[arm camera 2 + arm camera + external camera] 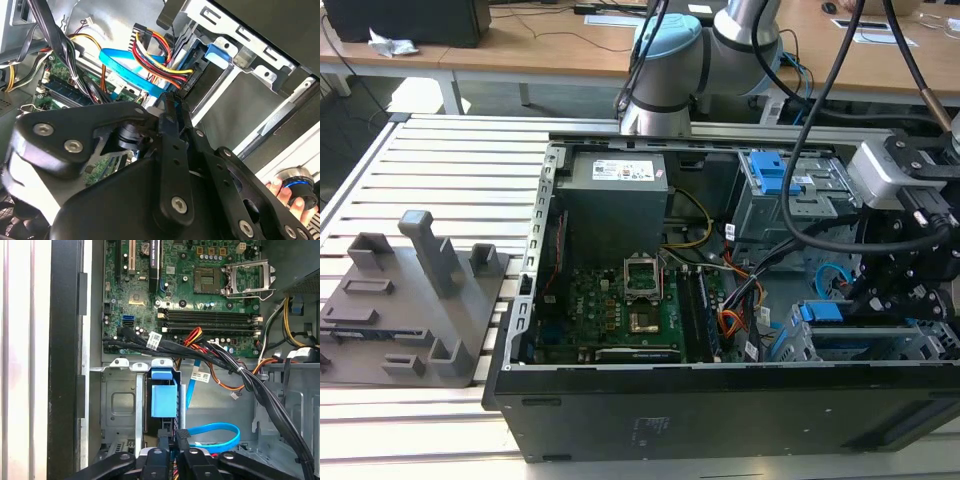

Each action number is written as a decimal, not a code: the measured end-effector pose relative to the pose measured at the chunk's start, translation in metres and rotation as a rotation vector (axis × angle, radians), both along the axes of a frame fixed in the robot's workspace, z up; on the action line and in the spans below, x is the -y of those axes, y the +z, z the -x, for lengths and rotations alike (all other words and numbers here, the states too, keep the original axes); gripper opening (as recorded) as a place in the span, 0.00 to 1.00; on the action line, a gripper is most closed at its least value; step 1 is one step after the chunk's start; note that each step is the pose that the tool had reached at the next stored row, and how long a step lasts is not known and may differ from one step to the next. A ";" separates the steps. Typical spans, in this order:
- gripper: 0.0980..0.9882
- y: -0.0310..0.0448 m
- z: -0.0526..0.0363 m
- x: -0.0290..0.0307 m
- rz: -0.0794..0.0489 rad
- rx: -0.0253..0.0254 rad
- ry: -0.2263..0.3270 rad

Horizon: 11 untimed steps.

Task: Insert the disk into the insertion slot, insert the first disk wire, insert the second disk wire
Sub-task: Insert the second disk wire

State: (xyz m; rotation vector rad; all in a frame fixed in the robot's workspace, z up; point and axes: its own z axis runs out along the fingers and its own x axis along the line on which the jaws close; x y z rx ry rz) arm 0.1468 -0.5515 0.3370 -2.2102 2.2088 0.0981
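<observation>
Holds the gripper (172, 434) low inside the open computer case (620, 420), right at the back of the drive cage (120, 405). Pinches the fingers (167, 117) almost together, apparently on the small dark plug end of the light-blue cable (215, 429), and leaves the rest of that cable in a raised loop beside the fingers. Shows the drive (164, 400) already seated in the cage, blue frame facing the gripper and sheet metal on either side. Brings the fingertips just beside a red, yellow and black wire bundle (160, 57), itself ending in a dark plug at the drive. Places a black wire bundle (225, 357) between the cage and the green circuit board (200, 290). Puts the cage, in the exterior view, at the exterior view's right end of the case, with a grey plastic fixture (410, 300) well apart on the slatted table (460, 160) towards the exterior view's left.
</observation>
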 end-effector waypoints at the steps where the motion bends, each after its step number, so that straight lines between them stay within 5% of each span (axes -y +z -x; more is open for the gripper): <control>1: 0.16 0.0000 0.0000 0.0000 0.000 0.0000 0.000; 5: 0.16 0.0037 0.0000 -0.0001 0.000 0.0000 0.000; 11: 0.16 0.0338 0.0000 0.0000 0.000 0.0000 0.000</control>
